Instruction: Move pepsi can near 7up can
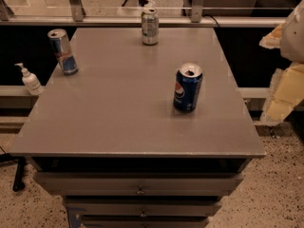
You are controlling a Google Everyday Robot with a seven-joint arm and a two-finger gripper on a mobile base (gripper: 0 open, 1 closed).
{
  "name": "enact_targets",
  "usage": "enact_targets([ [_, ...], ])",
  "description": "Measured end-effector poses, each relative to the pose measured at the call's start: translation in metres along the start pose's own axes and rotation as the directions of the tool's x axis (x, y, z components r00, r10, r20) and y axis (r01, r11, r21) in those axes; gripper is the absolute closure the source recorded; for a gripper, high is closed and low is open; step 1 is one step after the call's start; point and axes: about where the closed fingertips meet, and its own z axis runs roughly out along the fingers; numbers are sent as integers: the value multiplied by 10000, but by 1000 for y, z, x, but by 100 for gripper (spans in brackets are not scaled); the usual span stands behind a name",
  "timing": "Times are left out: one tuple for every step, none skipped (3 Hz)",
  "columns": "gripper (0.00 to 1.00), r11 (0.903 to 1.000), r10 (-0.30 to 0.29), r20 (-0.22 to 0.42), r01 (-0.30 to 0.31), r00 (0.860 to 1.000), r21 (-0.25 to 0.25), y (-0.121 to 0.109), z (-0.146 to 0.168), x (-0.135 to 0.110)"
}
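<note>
1. The pepsi can (187, 88) is standing upright on the grey surface (118, 118), right of the middle and about halfway between the near and far edges. Its logo faces the camera, and the silver top with its opening is visible.
2. The 7up can (150, 26) is way at the back, upright, right by the far edge and roughly centred left to right. The two cans are well apart, with bare grey top between them.
3. There's a third one too, a slim can (62, 52) in blue and silver with red marks. It stands by the left edge, well apart from both of the others.
4. The claw (278, 99) is over at the right edge of the view, a pale cream-and-white shape off the right side of the surface. It isn't touching any can and it's well apart from the pepsi can. Honestly I cannot tell whether it's open or closed, and I can't see anything held in it.
5. Other bits: a white pump bottle (30, 80) sits on a ledge just left of the surface, lower down. Drawers (140, 183) with small knobs run under the near edge, above a speckled floor (280, 198).
</note>
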Motion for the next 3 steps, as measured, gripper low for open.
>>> enact_targets([
  [0, 10000, 0, 0, 0, 10000, 0, 0, 0, 0],
  [0, 9995, 314, 780, -315, 9965, 2, -8, 16, 0],
  [0, 9965, 833, 2336, -835, 9688, -90, -30, 55, -6],
])
